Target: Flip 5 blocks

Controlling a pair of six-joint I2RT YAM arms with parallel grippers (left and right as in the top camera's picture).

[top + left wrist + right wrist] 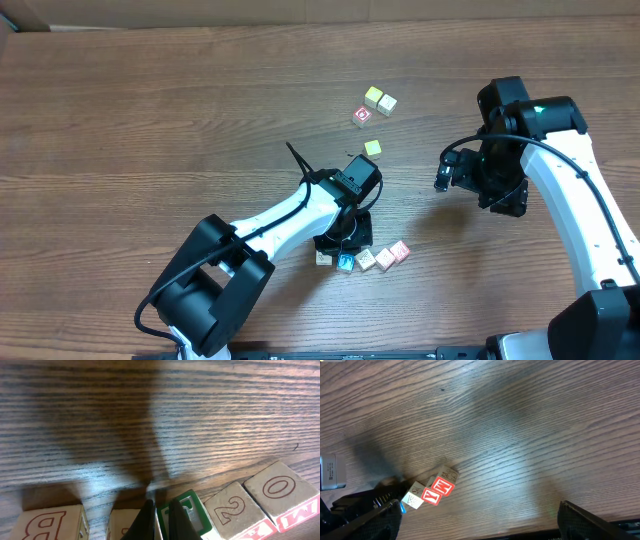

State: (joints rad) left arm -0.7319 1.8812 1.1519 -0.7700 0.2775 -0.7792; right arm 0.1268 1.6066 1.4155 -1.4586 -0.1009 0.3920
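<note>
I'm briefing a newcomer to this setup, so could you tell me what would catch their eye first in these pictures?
The left gripper draws the eye first: it is shut, with its tips down beside a green-framed block in the row of letter blocks low in the overhead view. The right gripper hovers wide open to the right of them, holding nothing. Farther back, a small cluster of cubes sits apart.

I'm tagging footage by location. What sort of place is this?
Likely a robotics lab workbench: a wood-grain table, two white-and-black robot arms, and tiny letter blocks set out on it.
</note>
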